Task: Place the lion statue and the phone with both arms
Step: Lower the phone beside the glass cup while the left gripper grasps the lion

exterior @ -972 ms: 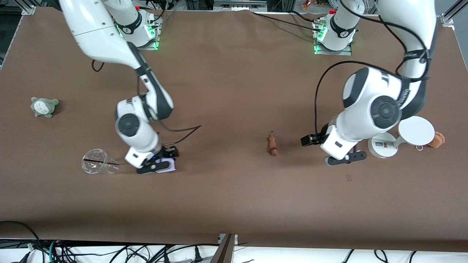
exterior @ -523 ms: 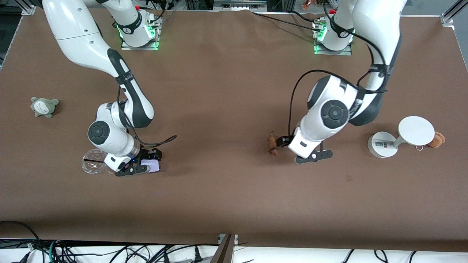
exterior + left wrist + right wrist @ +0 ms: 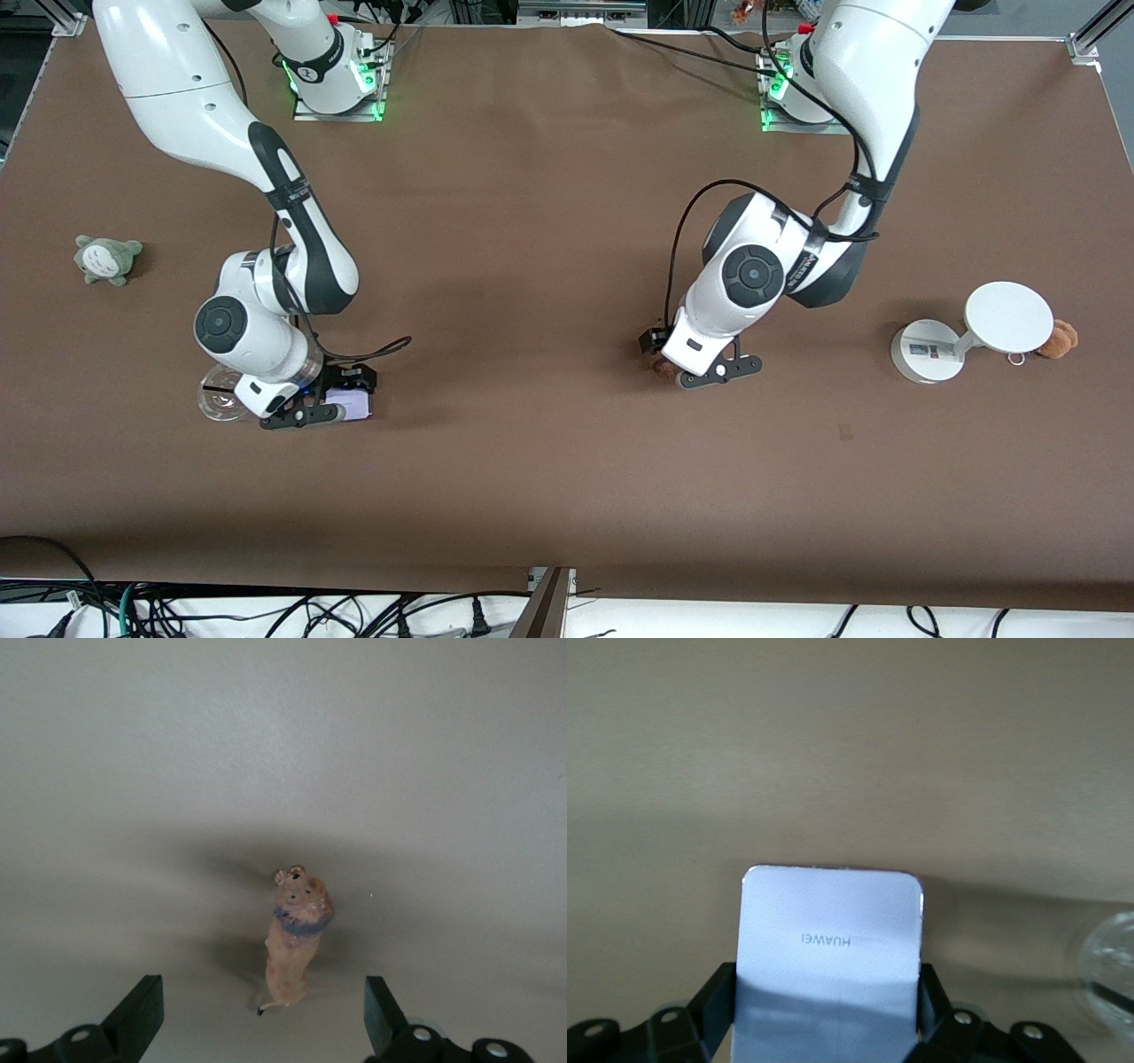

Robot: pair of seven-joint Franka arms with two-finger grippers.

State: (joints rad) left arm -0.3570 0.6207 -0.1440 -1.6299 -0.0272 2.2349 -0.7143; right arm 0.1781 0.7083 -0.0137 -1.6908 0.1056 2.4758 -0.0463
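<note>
The right gripper [image 3: 330,409] hangs low over the desk, its jaws clamped on the phone [image 3: 829,952] at both side edges. The left gripper [image 3: 700,370] hovers higher up, jaws spread wide, the lion statue [image 3: 297,935] below them, untouched.

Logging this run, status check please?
Left gripper open over lion statue, not gripping. Right gripper shut on phone, clear cup close beside it.

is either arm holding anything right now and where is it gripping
The right end effector grips the phone by its two side edges. The left end effector is open over the lion, holding nothing.
</note>
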